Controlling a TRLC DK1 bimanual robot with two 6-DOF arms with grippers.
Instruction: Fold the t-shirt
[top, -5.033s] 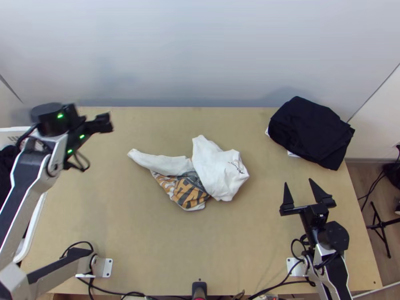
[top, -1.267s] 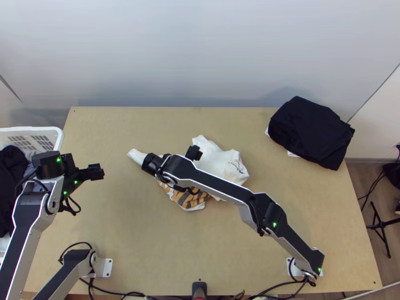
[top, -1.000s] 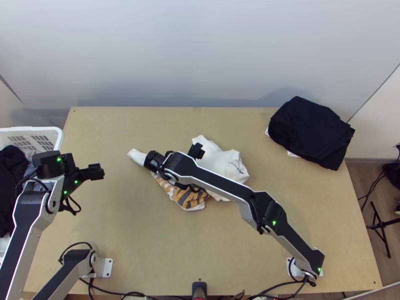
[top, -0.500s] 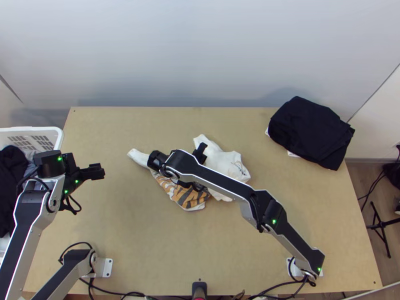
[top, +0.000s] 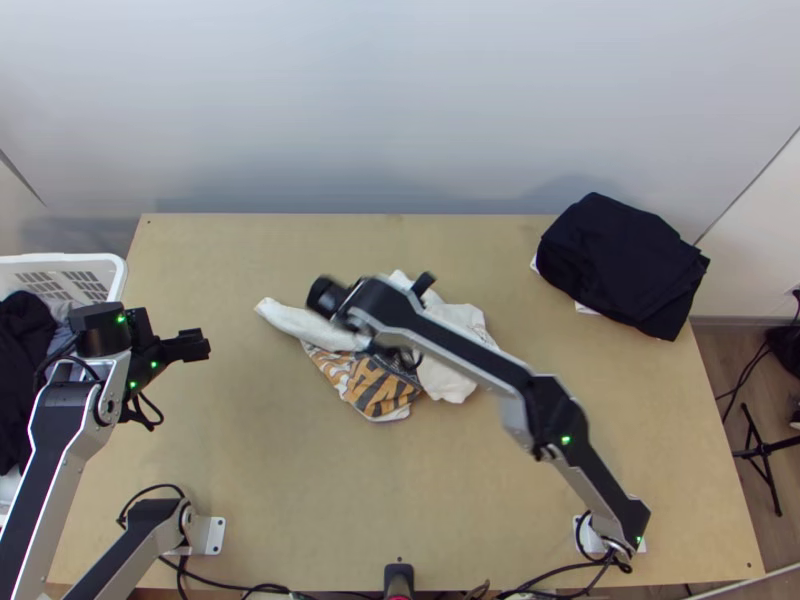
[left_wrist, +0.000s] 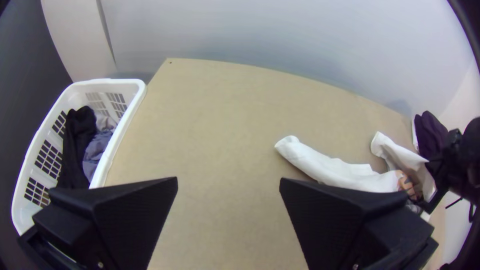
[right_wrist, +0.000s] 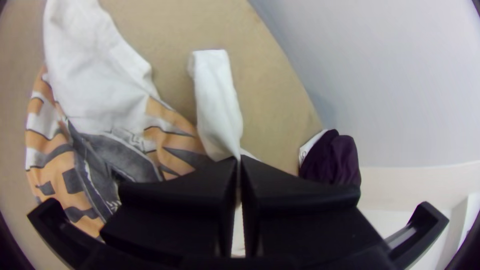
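The white t-shirt (top: 460, 318), with an orange and dark print, lies bunched mid-table, a narrow white end pointing left. My right gripper (top: 424, 284) is over its middle, with the arm covering part of the cloth. In the right wrist view, the right gripper (right_wrist: 239, 162) is shut on a raised pinch of white fabric, beside the t-shirt's printed part (right_wrist: 65, 160). Left of the cloth, my left gripper (top: 192, 345) stands apart from it. Between the wide-spread fingers of the left gripper (left_wrist: 228, 182) there is nothing; the t-shirt (left_wrist: 340, 172) lies beyond them.
A folded black pile (top: 620, 260) rests at the table's far right corner, some white showing beneath. At the left edge stands a white basket (top: 95, 266) holding dark and grey clothes. Bare wood (top: 300, 500) stretches in front of the cloth.
From the right side, my right gripper, open before, has come over the t-shirt and taken hold; lately it shifted slightly right and toward the far edge. My left gripper came nearer the table's front.
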